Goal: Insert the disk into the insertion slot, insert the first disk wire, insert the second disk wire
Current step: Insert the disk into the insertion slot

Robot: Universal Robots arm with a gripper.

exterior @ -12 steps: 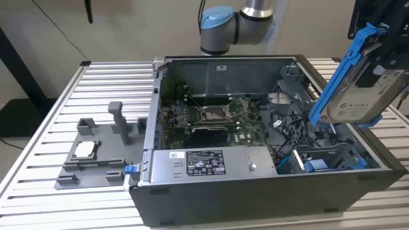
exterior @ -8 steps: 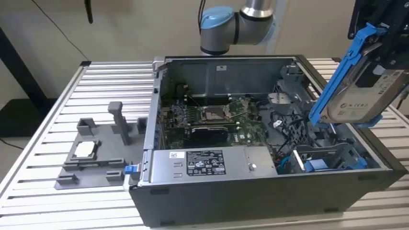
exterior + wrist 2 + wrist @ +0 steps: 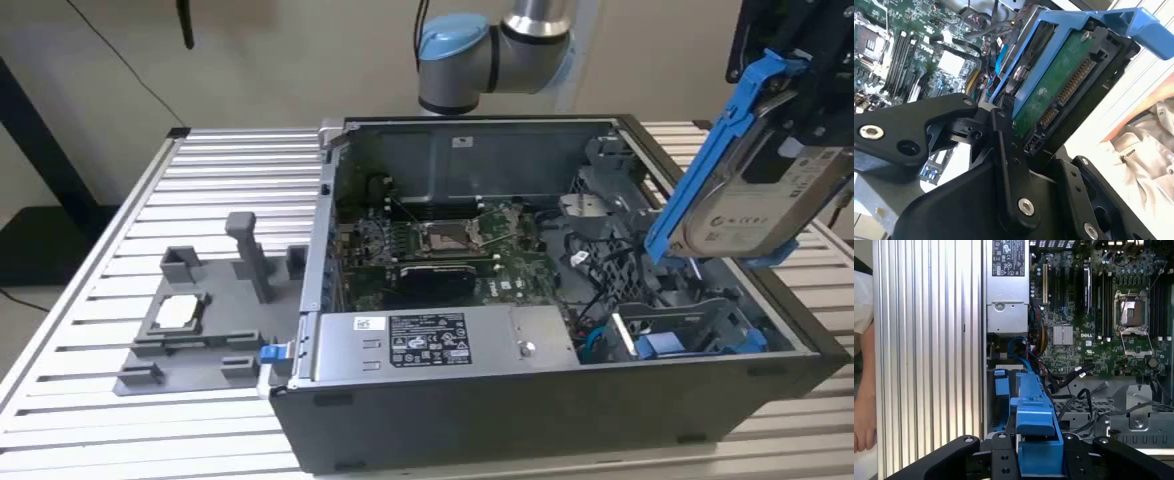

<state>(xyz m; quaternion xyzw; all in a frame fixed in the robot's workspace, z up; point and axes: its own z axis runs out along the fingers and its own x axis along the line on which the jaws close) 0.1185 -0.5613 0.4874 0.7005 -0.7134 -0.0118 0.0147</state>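
Gripping the disk [image 3: 747,190] in the gripper [image 3: 1036,447], hovering upright above the slot [image 3: 727,320], possibly risking catching its rim or snagging the cables [image 3: 594,265].

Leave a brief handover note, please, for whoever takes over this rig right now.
Gripper: jaws shut on the disk, held upright in the air above the computer case, at the exterior view's right.
Insertion slot: in the case, below the disk; the disk is not in it.
Done: disk picked up.
Left: disk into slot, both wires. The disk's connectors are bare in the second wrist view; loose black cables lie in the case.
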